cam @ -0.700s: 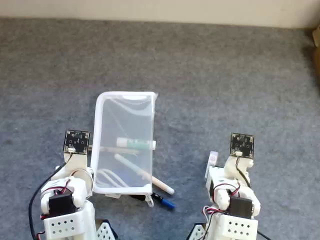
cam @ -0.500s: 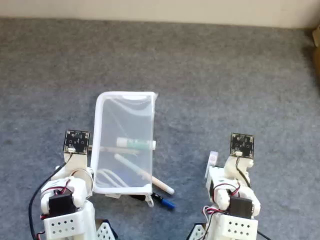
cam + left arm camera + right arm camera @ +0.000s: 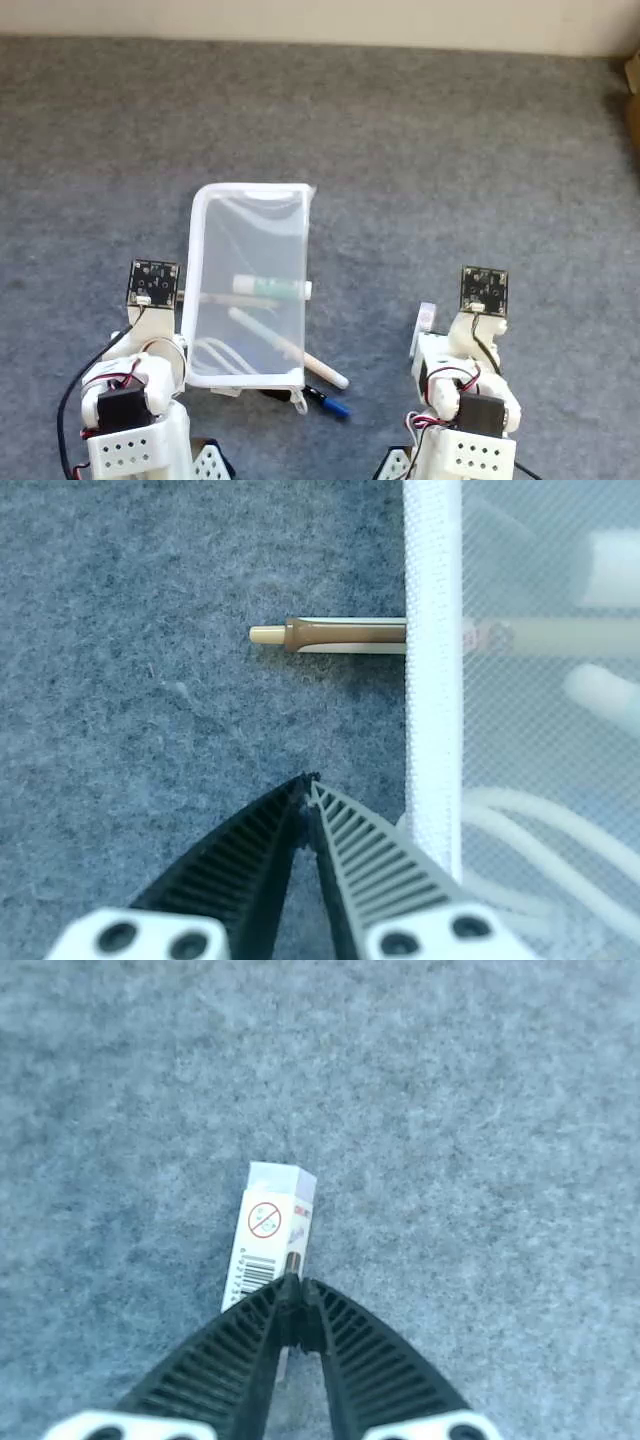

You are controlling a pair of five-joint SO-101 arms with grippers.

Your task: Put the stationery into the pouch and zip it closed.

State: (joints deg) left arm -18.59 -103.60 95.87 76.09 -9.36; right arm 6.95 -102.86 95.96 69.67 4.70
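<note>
High view: a white mesh pouch (image 3: 248, 240) is laid flat on grey carpet (image 3: 450, 150), left of the middle. A white and green tube (image 3: 270, 287) is seen through the mesh. A cream pen (image 3: 325, 372) and a blue pen (image 3: 335, 407) are seen poking out past the pouch's near right corner.

Left wrist view: a brown-clipped pen (image 3: 330, 635) is seen crossing the pouch's white edge band, with its tip out on the carpet. White cords (image 3: 520, 815) are seen through the mesh. The left gripper (image 3: 308, 785) is closed and empty, just beside that band.

Right wrist view: a small white boxed eraser (image 3: 268, 1235) is laid on the carpet, well apart from the pouch. The right gripper (image 3: 293, 1305) is closed, with its tips over the box's near end; whether they touch it cannot be told.
</note>
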